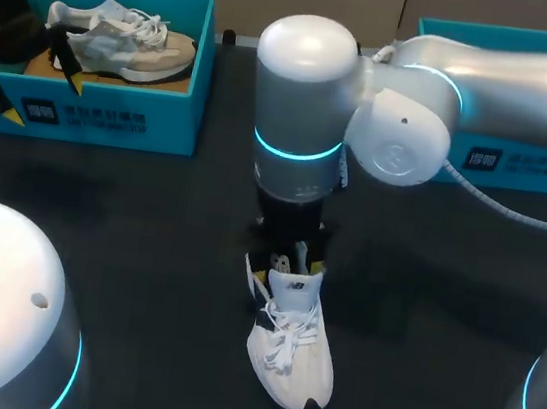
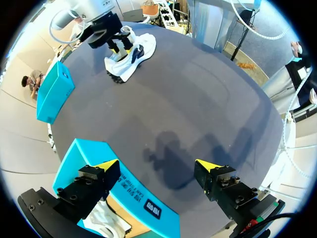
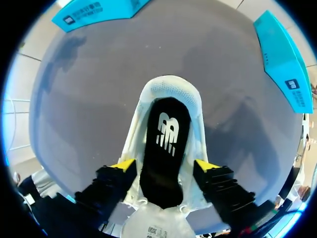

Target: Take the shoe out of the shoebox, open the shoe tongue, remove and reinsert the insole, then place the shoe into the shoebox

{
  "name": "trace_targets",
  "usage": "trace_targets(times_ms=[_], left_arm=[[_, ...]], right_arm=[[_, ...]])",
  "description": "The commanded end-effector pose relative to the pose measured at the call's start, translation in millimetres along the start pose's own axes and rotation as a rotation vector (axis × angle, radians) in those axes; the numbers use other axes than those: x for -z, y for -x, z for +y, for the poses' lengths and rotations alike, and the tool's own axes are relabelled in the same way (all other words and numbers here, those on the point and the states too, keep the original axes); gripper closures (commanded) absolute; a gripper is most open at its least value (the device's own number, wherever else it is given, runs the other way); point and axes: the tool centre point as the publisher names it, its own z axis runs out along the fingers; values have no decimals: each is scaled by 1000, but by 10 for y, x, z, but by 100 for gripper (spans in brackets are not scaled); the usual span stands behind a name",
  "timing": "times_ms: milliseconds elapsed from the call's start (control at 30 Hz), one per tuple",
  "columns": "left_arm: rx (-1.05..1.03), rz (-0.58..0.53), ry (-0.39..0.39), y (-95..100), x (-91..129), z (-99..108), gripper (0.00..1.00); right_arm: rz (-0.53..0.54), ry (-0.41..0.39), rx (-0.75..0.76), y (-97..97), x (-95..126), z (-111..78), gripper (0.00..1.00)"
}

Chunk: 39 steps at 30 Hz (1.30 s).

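Observation:
A white lace-up shoe (image 1: pixel 286 352) lies on the dark table, toe toward the front edge. My right gripper (image 1: pixel 291 263) hangs over its heel opening, the arm reaching past the middle. In the right wrist view the gripper (image 3: pixel 165 166) is open, one yellow fingertip (image 3: pixel 124 164) on each side of the shoe's mouth. The black insole (image 3: pixel 166 144) lies flat inside the shoe (image 3: pixel 171 89), and the white tongue (image 3: pixel 153 225) shows under the wrist. My left gripper (image 1: pixel 43 99) is open and holds nothing, over the front wall of the left shoebox (image 1: pixel 103 117). From the left wrist its fingers (image 2: pixel 106 166) stand wide.
The left blue shoebox (image 2: pixel 119 198) holds a second grey-and-beige shoe (image 1: pixel 123 42). Another blue box (image 1: pixel 521 162) stands at the back right, partly hidden by my right arm. Dark tabletop surrounds the white shoe (image 2: pixel 130 52).

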Motion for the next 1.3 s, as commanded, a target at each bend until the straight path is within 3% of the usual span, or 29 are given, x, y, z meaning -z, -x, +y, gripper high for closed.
trace_targets(times_ms=[33,600,1300], left_arm=[[0,2,3,-5,1,-4,0],[0,2,3,-5,1,-4,0],[0,2,3,-5,1,-4,0]], right_arm=[[-19,14,-6,-20,64,-36,0],[-9,9,-59,-29,79,-238,0],[-39,33,-164,-33,307,-589,0]])
